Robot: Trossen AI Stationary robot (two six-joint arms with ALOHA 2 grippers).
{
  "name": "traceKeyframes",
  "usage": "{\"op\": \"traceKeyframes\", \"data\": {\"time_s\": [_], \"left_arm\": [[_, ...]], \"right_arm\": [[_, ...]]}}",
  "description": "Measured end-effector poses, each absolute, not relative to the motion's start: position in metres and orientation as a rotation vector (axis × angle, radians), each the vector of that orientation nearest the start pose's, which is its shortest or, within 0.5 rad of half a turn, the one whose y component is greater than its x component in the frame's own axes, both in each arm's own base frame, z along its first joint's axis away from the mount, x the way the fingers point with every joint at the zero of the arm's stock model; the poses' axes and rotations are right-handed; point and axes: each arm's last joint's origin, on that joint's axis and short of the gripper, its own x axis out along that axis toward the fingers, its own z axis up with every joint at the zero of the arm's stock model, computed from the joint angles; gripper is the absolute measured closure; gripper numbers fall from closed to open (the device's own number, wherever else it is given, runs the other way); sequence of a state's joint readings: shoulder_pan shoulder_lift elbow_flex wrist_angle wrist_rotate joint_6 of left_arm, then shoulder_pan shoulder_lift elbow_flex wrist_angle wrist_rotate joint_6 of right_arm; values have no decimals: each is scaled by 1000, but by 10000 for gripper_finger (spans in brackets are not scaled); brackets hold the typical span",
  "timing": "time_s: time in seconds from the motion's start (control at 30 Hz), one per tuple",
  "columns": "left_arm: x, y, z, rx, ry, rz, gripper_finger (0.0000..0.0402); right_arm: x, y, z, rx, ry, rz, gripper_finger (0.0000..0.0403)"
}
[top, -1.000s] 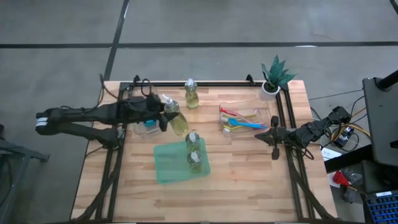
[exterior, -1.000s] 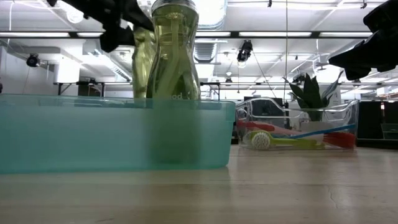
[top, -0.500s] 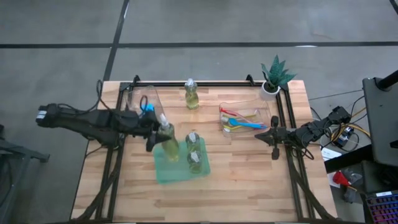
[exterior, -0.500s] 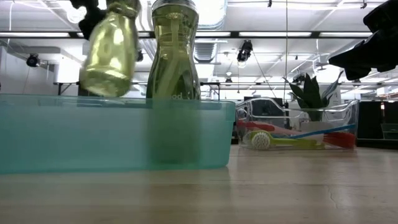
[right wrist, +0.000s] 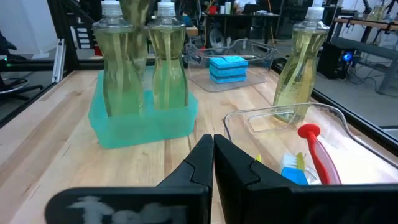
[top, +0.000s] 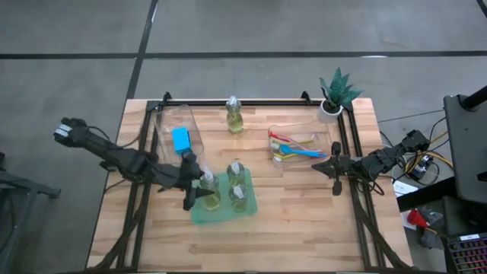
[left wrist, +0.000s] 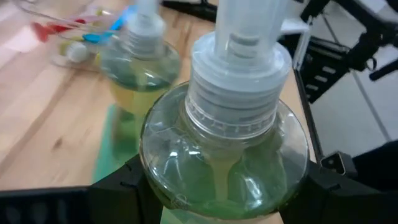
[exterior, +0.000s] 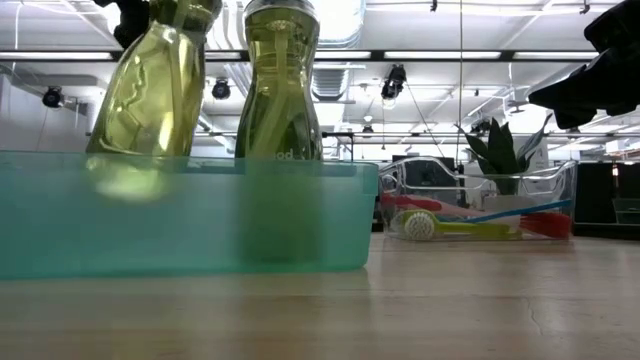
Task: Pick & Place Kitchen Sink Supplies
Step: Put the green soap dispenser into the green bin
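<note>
Wooden desk (top: 304,228) is carrying a teal bin (top: 199,212) near centre. Left claw (top: 199,189) is gripping a soap bottle (top: 209,194) around its body, holding it tilted over the teal bin's left part, beside two bottles (top: 237,186) standing inside. Fourth bottle (top: 234,116) is standing behind the bin. Right claw (top: 335,165) is sitting fully closed and empty, right of the bin, beside the clear tray of brushes (top: 293,148).

Two bottles (top: 237,185) in tray (top: 199,211), third held over it; fourth (top: 233,115) behind.
</note>
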State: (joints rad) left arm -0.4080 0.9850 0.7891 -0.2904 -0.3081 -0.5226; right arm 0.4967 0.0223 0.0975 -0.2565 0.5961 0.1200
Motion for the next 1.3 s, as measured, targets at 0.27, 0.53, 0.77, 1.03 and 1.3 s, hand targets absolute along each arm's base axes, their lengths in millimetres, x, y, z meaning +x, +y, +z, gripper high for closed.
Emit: {"op": "traceKeyframes", "data": {"time_s": [0.27, 0.53, 0.77, 1.03, 1.3], "left_arm": [[219, -100, 269, -254, 512, -25, 170], [235, -111, 252, -170, 540, -21, 170], [241, -116, 248, -166, 524, -28, 170], [238, -119, 245, -193, 544, -34, 141], [232, -117, 237, -259, 633, -12, 82]], "right_arm": [[83, 27, 171, 25, 149, -108, 394], [83, 27, 171, 25, 149, -108, 394], [83, 27, 171, 26, 148, -108, 394], [83, 27, 171, 26, 148, -108, 394], [83, 27, 171, 25, 149, -108, 394]]}}
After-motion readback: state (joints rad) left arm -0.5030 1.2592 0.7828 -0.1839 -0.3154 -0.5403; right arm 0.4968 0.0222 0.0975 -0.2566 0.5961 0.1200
